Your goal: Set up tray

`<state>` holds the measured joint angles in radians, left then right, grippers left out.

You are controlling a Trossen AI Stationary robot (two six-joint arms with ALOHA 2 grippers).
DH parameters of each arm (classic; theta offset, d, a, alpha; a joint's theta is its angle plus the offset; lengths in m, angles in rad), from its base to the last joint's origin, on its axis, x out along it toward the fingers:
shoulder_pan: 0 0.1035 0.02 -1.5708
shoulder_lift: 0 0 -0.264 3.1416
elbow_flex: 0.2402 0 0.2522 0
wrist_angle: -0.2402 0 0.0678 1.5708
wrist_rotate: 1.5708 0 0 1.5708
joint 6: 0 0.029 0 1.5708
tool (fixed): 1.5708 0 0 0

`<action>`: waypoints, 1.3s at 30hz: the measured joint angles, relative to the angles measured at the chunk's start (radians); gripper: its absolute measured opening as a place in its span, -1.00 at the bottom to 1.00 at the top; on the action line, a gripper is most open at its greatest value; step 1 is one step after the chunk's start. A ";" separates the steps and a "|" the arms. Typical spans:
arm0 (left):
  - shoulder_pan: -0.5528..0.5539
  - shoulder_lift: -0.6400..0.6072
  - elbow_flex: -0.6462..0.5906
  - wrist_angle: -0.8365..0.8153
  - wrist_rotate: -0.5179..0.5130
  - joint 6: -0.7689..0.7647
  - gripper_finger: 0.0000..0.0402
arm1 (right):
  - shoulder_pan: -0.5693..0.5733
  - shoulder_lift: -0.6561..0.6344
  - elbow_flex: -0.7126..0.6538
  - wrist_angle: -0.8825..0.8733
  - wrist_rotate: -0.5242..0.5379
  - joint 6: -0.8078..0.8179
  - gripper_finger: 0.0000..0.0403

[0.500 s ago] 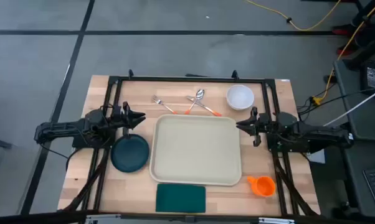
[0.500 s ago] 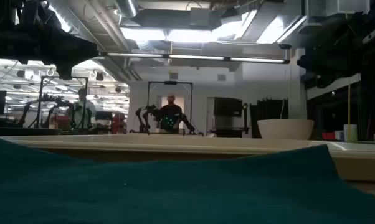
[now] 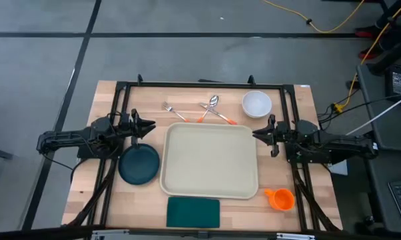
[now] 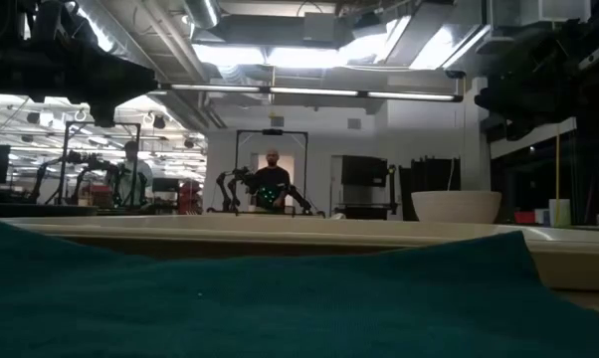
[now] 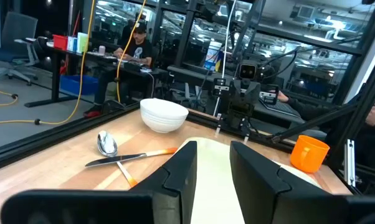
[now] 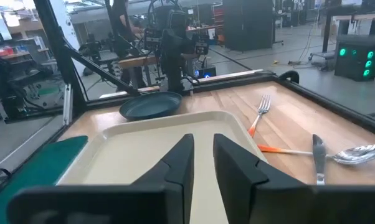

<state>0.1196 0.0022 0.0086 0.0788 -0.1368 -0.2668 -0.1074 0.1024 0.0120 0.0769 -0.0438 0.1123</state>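
The cream-beige tray (image 3: 210,161) lies flat and empty in the middle of the wooden table; it also shows in the right wrist view (image 6: 144,140). My left gripper (image 3: 149,125) hovers by the tray's far left corner, above the teal plate (image 3: 139,165); its fingers stand a little apart and hold nothing. My right gripper (image 3: 257,133) hovers at the tray's right edge, likewise a little open and empty. A dark green napkin (image 3: 193,212) lies at the near edge. A white bowl (image 3: 256,103), a fork (image 3: 175,111), a spoon and knife (image 3: 214,107) lie at the far side.
An orange cup (image 3: 280,199) stands at the near right, by the tray's corner. A black frame (image 3: 200,85) runs round the table's far edge and sides. People sit and stand in the room beyond the table.
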 joint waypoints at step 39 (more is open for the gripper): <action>0.000 0.002 0.000 0.106 -0.309 -0.158 -0.55 | 0.012 0.061 0.167 0.117 0.041 0.620 -0.67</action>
<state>0.1192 0.0044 0.0086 0.1844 -0.4459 -0.4249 -0.0953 0.1635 0.1793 0.1941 -0.0029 0.7323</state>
